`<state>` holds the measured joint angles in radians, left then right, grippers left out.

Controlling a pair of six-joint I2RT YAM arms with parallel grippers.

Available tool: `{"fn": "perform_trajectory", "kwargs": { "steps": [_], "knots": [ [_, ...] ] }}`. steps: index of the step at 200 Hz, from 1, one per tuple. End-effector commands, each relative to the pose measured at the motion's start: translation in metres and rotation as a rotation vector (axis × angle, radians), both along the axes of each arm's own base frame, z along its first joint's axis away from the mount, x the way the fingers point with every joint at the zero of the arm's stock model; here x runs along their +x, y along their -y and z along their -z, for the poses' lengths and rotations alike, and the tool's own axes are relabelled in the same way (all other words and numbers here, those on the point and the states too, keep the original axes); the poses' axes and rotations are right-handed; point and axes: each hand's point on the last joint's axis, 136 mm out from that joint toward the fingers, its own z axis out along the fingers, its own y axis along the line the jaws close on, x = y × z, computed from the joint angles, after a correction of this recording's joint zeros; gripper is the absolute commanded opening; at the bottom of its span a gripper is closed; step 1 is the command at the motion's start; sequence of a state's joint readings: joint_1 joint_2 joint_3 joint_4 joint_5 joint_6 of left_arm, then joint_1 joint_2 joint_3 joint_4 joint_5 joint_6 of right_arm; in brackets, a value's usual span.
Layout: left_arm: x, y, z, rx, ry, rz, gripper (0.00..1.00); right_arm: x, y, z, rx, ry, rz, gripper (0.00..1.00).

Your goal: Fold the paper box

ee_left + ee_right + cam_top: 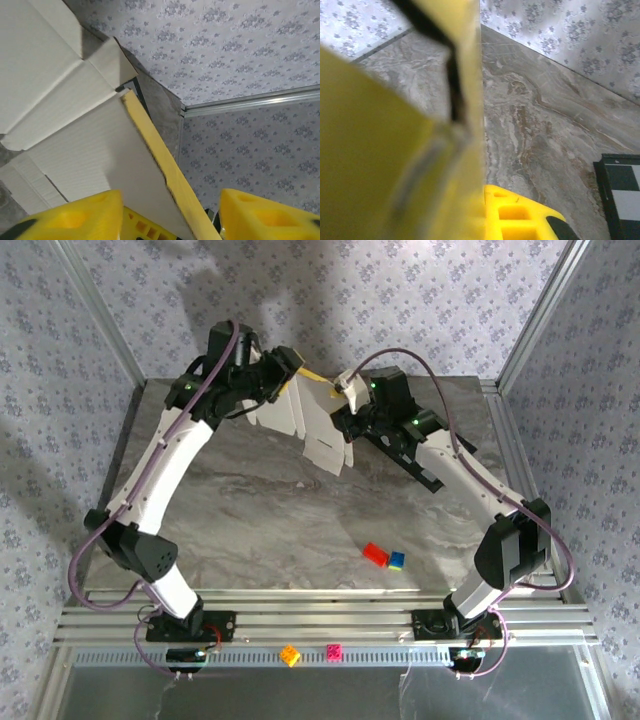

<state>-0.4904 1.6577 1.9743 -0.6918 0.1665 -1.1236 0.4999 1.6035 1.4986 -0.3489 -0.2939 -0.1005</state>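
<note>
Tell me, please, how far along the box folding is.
Done: the box is held up between the arms over the table, with some panels creased. In hand: the right gripper is shut on one yellow panel, and the left gripper stands open astride another edge. Left: the flaps hang splayed with the white inside showing, so the walls and tucks are not yet formed.

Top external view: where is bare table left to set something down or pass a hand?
Bare table lies in the middle, bordered by the raised paper box, the left arm, the right arm and the red brick. It is crowded along the far edge, where both arms meet the box.
</note>
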Motion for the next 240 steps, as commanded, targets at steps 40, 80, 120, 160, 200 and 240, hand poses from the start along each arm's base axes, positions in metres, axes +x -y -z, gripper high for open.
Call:
{"fn": "perform_trajectory", "kwargs": {
  "steps": [40, 80, 120, 160, 200, 240],
  "knots": [
    [-0.014, -0.007, -0.019, -0.459, -0.189, -0.214, 0.44, -0.002, 0.006, -0.014, 0.013, 0.073, 0.084, 0.0],
    [0.004, 0.006, -0.007, -0.566, -0.203, -0.213, 0.43, -0.001, -0.001, -0.015, 0.041, 0.061, 0.09, 0.0],
    [0.012, 0.013, -0.004, -0.619, -0.2, -0.215, 0.32, -0.005, -0.008, -0.014, 0.068, 0.036, 0.081, 0.0],
    [0.015, 0.012, -0.001, -0.689, -0.167, -0.25, 0.03, -0.012, -0.016, -0.013, 0.13, -0.007, 0.088, 0.0],
    [0.023, 0.005, -0.004, -0.806, -0.034, -0.291, 0.0, -0.024, -0.032, -0.019, 0.277, -0.093, 0.082, 0.0],
    [0.031, 0.007, -0.013, -0.958, 0.103, -0.274, 0.0, -0.035, -0.046, -0.028, 0.356, -0.148, 0.065, 0.0]
  ]
}}
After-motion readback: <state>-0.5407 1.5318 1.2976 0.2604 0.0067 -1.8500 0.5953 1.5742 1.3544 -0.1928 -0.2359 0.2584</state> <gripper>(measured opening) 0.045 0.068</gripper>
